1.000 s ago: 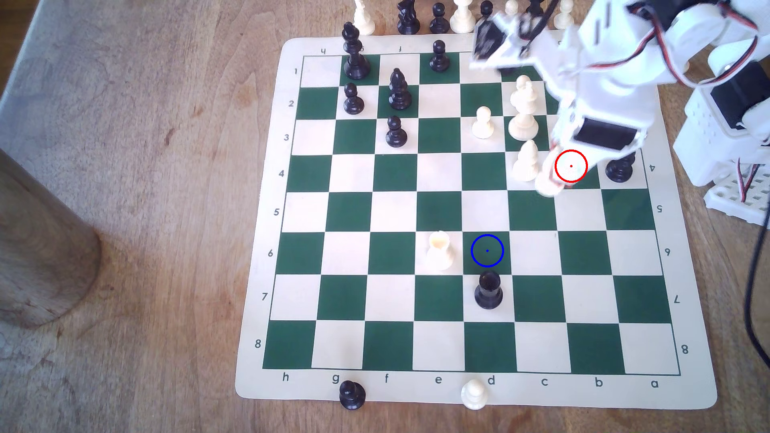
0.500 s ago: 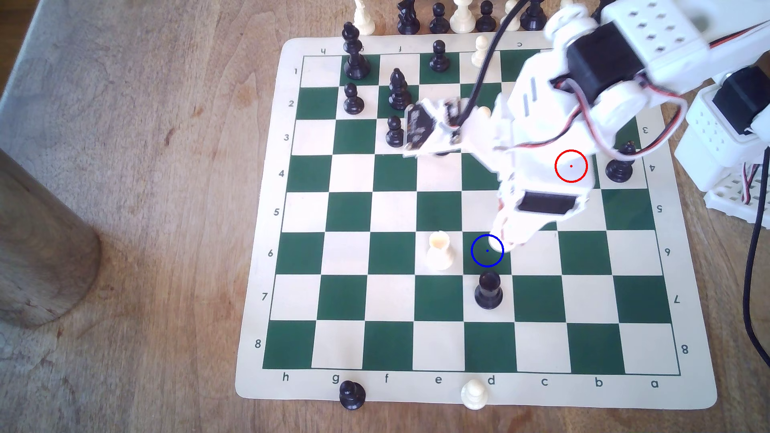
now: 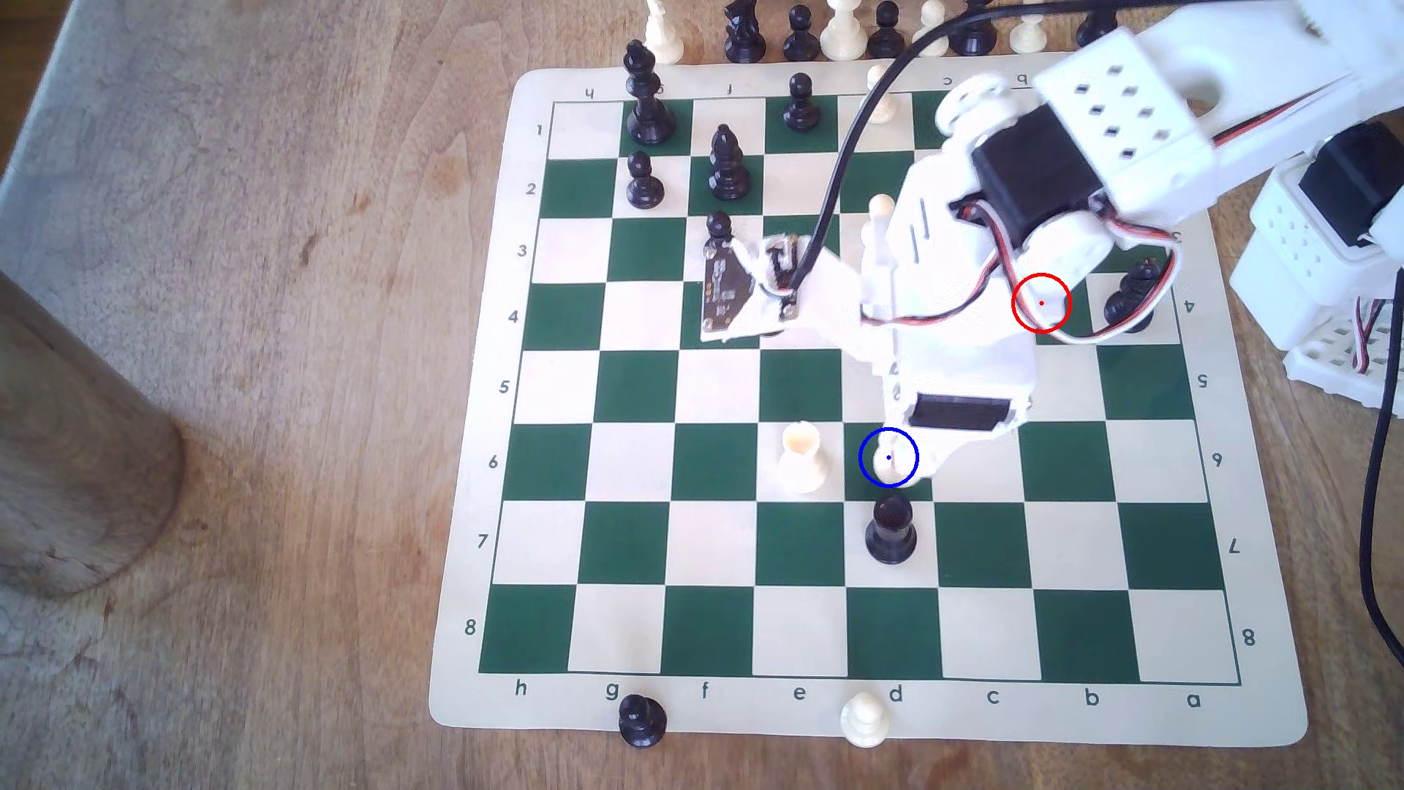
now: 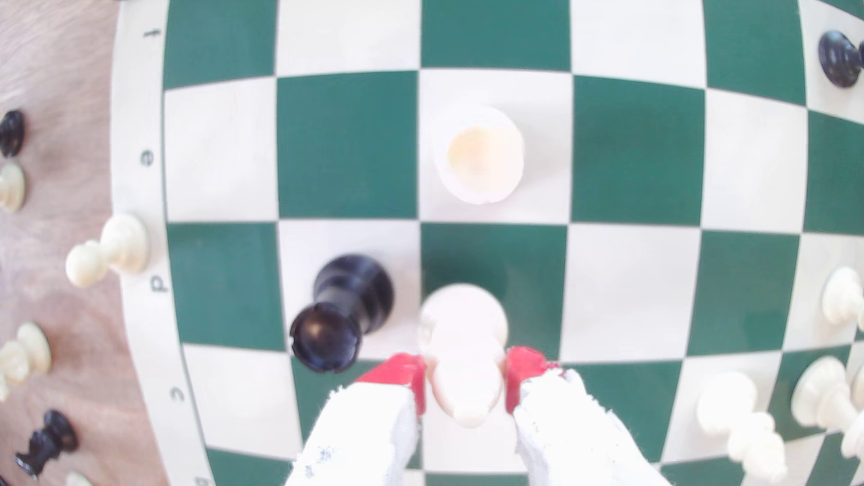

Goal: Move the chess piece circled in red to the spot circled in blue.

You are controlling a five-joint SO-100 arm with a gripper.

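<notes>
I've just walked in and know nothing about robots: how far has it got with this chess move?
Done: the cream bishop has been carried over to the blue-ringed square. In hand: the gripper pinches it between red pads; whether its base touches the board, I can't tell. Left: set it down, release, back away.

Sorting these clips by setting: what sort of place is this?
Probably a home or hobby tabletop, not a lab. A roll-up green chess mat lies on a worn wooden table, captured pieces stand along its edge, and a small white arm's claw grips the cream bishop.
</notes>
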